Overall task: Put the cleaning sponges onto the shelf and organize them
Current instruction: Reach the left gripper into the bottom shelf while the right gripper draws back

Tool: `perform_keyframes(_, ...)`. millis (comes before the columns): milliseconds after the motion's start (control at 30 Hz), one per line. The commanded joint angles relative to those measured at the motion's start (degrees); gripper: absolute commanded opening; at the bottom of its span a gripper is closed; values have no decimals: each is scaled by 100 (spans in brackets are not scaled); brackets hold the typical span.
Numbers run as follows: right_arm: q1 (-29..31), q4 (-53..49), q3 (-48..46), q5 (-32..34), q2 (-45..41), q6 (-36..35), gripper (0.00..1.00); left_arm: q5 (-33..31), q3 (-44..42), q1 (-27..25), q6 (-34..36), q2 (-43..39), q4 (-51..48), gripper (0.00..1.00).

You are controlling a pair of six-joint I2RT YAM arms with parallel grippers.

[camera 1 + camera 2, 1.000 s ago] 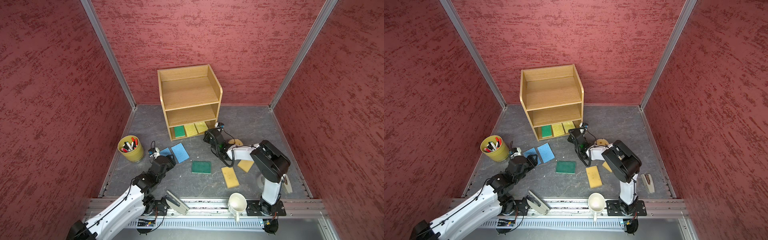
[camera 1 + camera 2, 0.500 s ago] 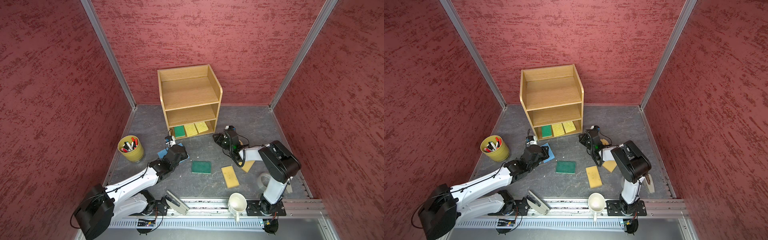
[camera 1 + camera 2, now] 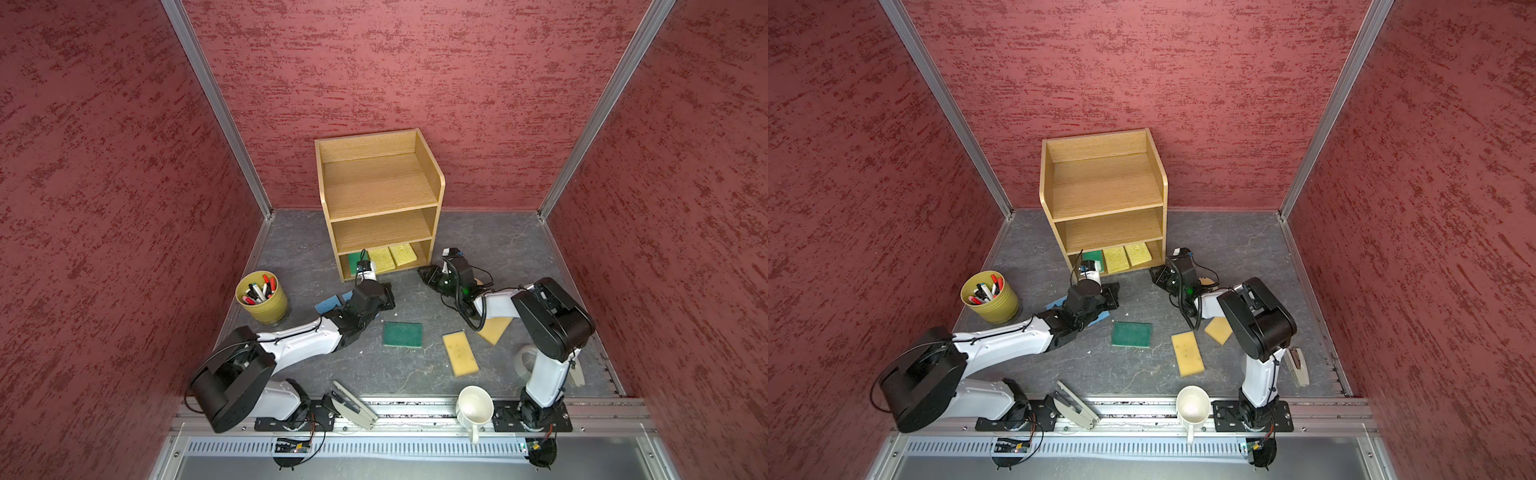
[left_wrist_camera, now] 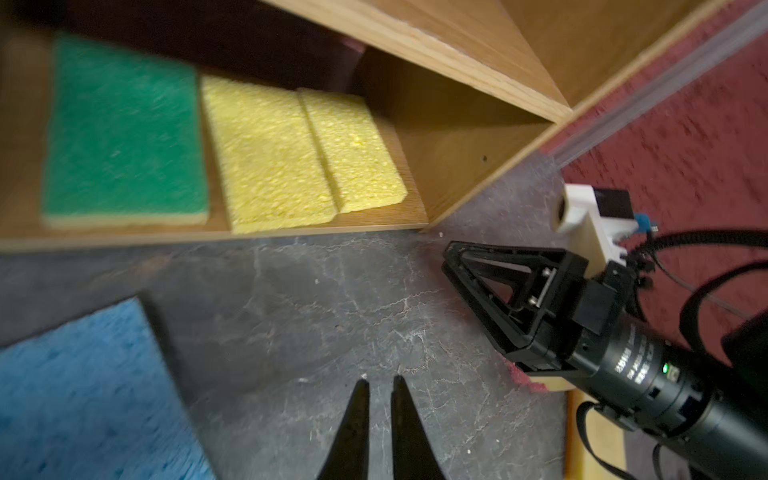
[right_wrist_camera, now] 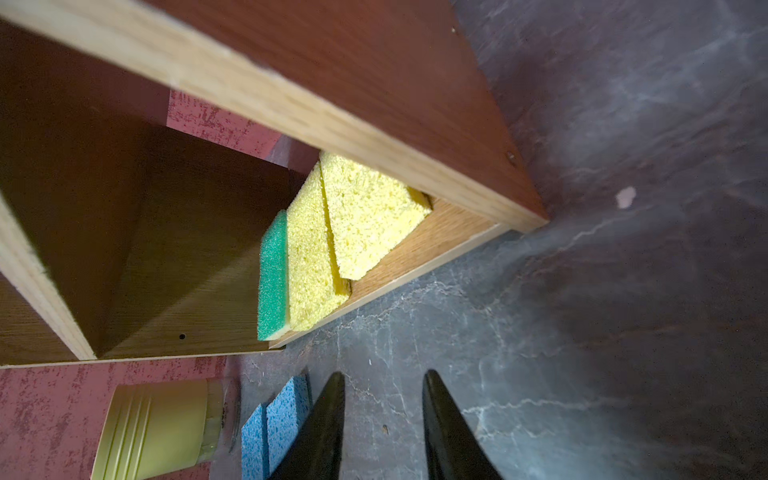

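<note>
Left gripper (image 4: 379,382) nearly closed, empty, over grey worktop (image 4: 332,291); blue foam sponge (image 4: 83,395) just beside it. Right gripper (image 5: 384,374) partly open, empty. Ahead of both: light oak wooden shelf (image 3: 432,195), bottom tier holding green foam sponge (image 4: 124,137) and two yellow foam sponges (image 4: 266,153). Behind the grippers on the worktop: dark green foam sponge (image 3: 402,334), two tan foam sponges (image 3: 459,353).

Lowest shelf (image 4: 453,141) holds green sponge (image 4: 124,137), two yellow sponges (image 4: 266,153); left gripper (image 4: 380,380) nearly closed, apparently empty.

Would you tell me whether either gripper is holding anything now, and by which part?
Nothing is held. The left gripper has its jaws nearly together over bare floor; the right gripper has its jaws apart with only floor between them.
</note>
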Motion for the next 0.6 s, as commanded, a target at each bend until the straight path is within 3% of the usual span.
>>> perform_keyframes(0,-140,114,-157,-106,-157,-79,34,342,72,-46,732,462,1553,16)
perform_keyframes(233,-350,361,-334,-312,-139,-83,34,489,726,-15,1083,1408,1981,11)
perform_keyframes(333,-352,228,-267,-303,-180,-283,34,166,1112,-18,1194,1736,1776,11)
perform_keyframes(400,-352,182,-268,-265,-238,-375,34,-72,1331,-24,1305,1920,1727,17)
perform_keyframes(433,-348,177,-286,-243,-267,-418,33,-193,1468,-37,1368,2032,1637,30)
perform_keyframes(567,-360,245,-358,-223,-333,-475,34,-376,1946,-43,1549,2459,1431,36)
